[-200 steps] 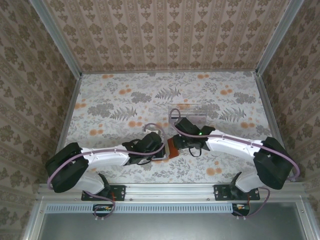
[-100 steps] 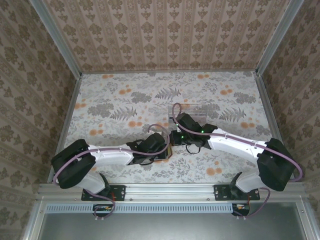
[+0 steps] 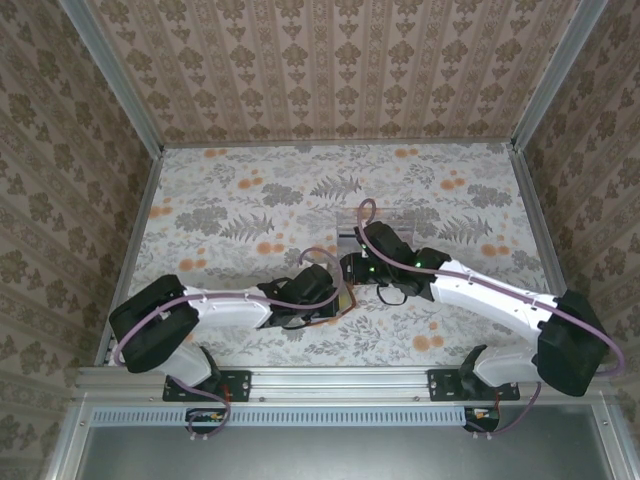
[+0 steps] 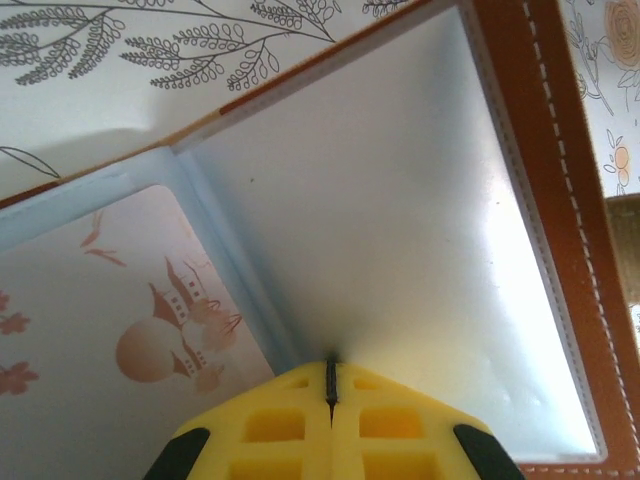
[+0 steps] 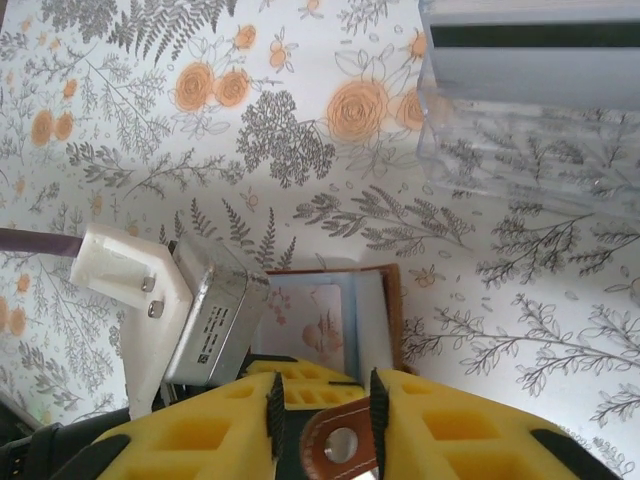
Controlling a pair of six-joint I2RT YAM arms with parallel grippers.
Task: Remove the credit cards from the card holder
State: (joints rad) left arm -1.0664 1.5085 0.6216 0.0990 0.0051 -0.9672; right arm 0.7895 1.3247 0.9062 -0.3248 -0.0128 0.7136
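- Stretched low to mid-surface [image 3: 220, 190], with left jaws pinched fully together, tips on the grey-blue pocket of the open card holder [image 4: 520, 150].
- Reaching in opposite, with right jaws slightly parted about the holder's brown snap tab [image 5: 340, 445]; impossible to tell whether gripping.
- Since a second ago: right wrist nearer the clear tray [image 5: 520, 150], left forearm further inward.
- Pale pink credit card [image 4: 110, 310] in the neighbouring pocket; dark-striped card [image 5: 530, 60] at the tray.

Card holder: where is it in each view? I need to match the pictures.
Top external: card holder, just below the picture's centre.
Left wrist: most of the picture, brown edge on the right.
Right wrist: lower centre, open towards the camera.
Shared landmark: the pink card in its pocket, both wrist views.
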